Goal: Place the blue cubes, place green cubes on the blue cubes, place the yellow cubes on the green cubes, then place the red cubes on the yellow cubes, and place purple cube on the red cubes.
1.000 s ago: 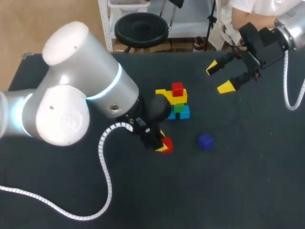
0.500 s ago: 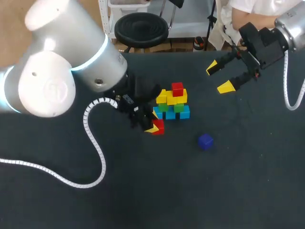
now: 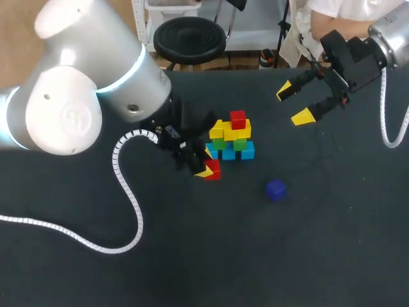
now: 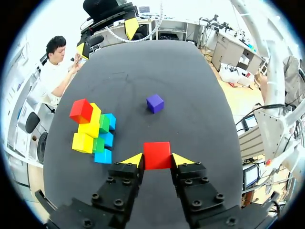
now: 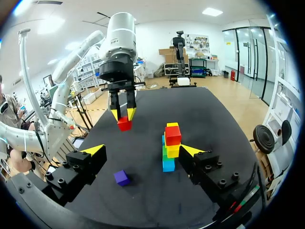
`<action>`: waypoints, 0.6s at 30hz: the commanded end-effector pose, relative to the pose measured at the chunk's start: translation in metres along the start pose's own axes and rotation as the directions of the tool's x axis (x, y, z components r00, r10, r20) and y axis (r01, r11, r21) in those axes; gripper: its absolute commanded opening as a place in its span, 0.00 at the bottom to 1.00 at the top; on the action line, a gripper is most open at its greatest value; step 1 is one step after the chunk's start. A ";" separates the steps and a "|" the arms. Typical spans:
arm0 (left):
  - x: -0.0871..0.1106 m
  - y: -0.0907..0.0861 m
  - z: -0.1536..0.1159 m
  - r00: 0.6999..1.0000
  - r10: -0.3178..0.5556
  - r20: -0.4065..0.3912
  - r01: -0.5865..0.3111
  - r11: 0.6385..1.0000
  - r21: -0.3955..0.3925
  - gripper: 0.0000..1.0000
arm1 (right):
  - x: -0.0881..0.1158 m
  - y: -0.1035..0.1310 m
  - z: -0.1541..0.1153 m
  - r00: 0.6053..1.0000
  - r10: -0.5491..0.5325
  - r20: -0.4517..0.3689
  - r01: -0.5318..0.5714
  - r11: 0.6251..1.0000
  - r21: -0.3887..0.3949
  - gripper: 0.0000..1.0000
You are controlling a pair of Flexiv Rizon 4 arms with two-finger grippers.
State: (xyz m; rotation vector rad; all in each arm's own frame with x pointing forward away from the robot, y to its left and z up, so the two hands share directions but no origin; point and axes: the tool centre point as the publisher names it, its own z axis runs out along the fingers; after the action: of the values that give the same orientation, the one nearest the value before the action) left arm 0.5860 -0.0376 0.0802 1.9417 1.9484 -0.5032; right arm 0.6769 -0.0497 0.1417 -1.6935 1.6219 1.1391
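My left gripper is shut on a red cube, held well above the table beside the stack's near-left side. In the left wrist view the red cube sits between the yellow tips. The stack has blue cubes at the bottom, then green, then yellow, and one red cube on its right half. A purple cube lies alone on the table to the stack's near right. My right gripper hangs open and empty over the far right of the table.
The black table stretches out bare in front and to the right. The left arm's white cable loops over the table's left part. From the right wrist view, the stack stands ahead and the purple cube lies nearer.
The left arm has carried the red cube away from the table's front toward the stack's left side, then held still. The right arm has not moved.
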 end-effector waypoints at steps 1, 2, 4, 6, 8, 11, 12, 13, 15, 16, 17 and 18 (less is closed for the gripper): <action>0.000 0.001 0.000 1.000 0.001 -0.003 -0.001 1.000 0.001 0.00 | 0.000 0.001 0.000 1.000 0.000 -0.001 0.000 1.000 0.003 1.00; -0.004 0.007 -0.004 1.000 0.001 0.013 -0.001 1.000 -0.008 0.00 | 0.000 0.001 0.000 1.000 0.000 -0.001 0.000 1.000 0.003 1.00; -0.012 0.017 -0.011 1.000 0.008 0.030 -0.007 0.999 -0.037 0.00 | 0.000 0.001 0.000 1.000 0.000 -0.001 0.000 1.000 0.003 1.00; -0.021 0.027 -0.020 0.999 0.028 0.027 -0.026 0.998 -0.065 0.00 | 0.000 0.001 0.000 1.000 0.000 -0.001 0.000 1.000 0.003 1.00; -0.027 0.036 -0.028 0.999 0.032 0.033 -0.029 0.997 -0.078 0.00 | 0.000 0.001 0.000 1.000 0.000 -0.001 0.000 1.000 0.003 1.00; -0.032 0.048 -0.037 0.999 0.034 0.041 -0.030 0.996 -0.089 0.00 | 0.000 0.001 0.000 1.000 0.000 -0.001 0.000 1.000 0.003 1.00; -0.032 0.051 -0.038 0.999 0.031 0.037 -0.027 0.996 -0.088 0.00 | 0.000 0.001 0.000 1.000 0.000 -0.001 0.000 1.000 0.003 1.00; -0.032 0.055 -0.040 0.999 0.026 0.040 -0.023 0.996 -0.081 0.00 | 0.000 0.001 0.000 1.000 0.000 -0.001 0.000 1.000 0.003 1.00; -0.033 0.062 -0.041 0.999 0.026 0.035 -0.024 0.997 -0.068 0.00 | 0.000 0.001 0.000 1.000 0.000 -0.001 0.000 1.000 0.003 1.00; -0.033 0.065 -0.041 0.999 0.024 0.036 -0.022 0.998 -0.057 0.00 | 0.000 0.001 0.000 1.000 0.000 -0.001 0.000 1.000 0.003 1.00; -0.032 0.070 -0.041 0.999 0.015 0.036 -0.014 0.999 -0.039 0.00 | 0.000 0.001 0.000 1.000 0.000 -0.001 0.000 1.000 0.003 1.00; -0.031 0.074 -0.040 0.999 0.009 0.038 -0.009 1.000 -0.024 0.00 | 0.000 0.001 0.000 1.000 0.000 -0.001 0.000 1.000 0.003 1.00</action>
State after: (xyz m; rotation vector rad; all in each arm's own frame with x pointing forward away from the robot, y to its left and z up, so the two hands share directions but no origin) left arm 0.6419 -0.0423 0.1309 1.8747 1.8998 -0.4600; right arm 0.6769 -0.0497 0.1417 -1.6935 1.6219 1.1391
